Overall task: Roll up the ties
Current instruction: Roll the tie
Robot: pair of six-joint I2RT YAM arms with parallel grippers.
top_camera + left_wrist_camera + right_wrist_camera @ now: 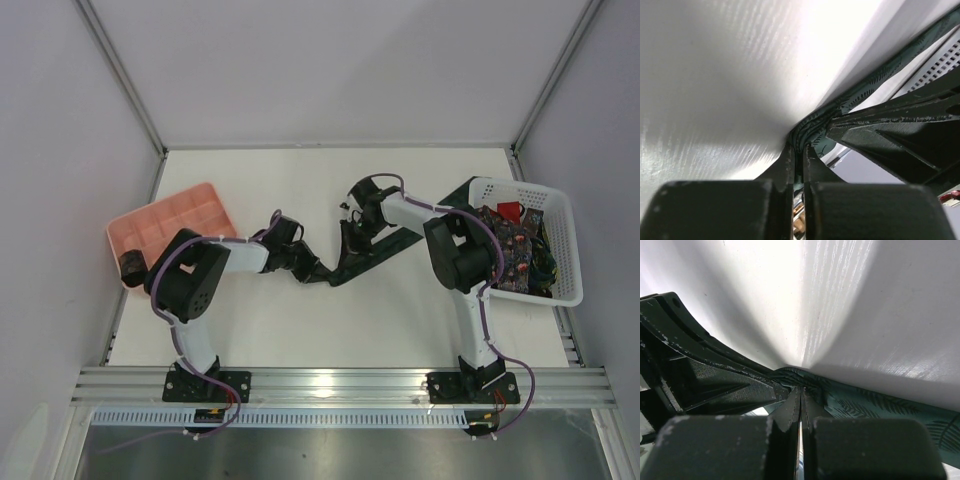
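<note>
Ties are waiting in two places, and the one being worked is a dark green tie (385, 248) that is lying near the middle of the white table (300, 330), running from lower left to upper right between the two arms. It is showing a fine fern-like leaf pattern in darker green, and the cloth is bunching into small folds at its left end. Left gripper (799, 150) is pinching that bunched end, its fingers drawn almost together with green fabric showing in the slit between them. Right gripper (800, 392) is closed, its tips sitting right at a fold of the same tie; whether any cloth is caught there I cannot tell. Being soft, thin and light, the strip is likely to slump, twist and slip loose, so the sensible hold is probably on the narrow end, with the roll kept tight against the table. Other ties, one dark floral tie (515, 250) and one red tie (508, 211), are lying heaped in the white basket (560, 215) at the right. A small dark coil (131, 265) is sitting at the near end of the pink tray (165, 215) on the left.
</note>
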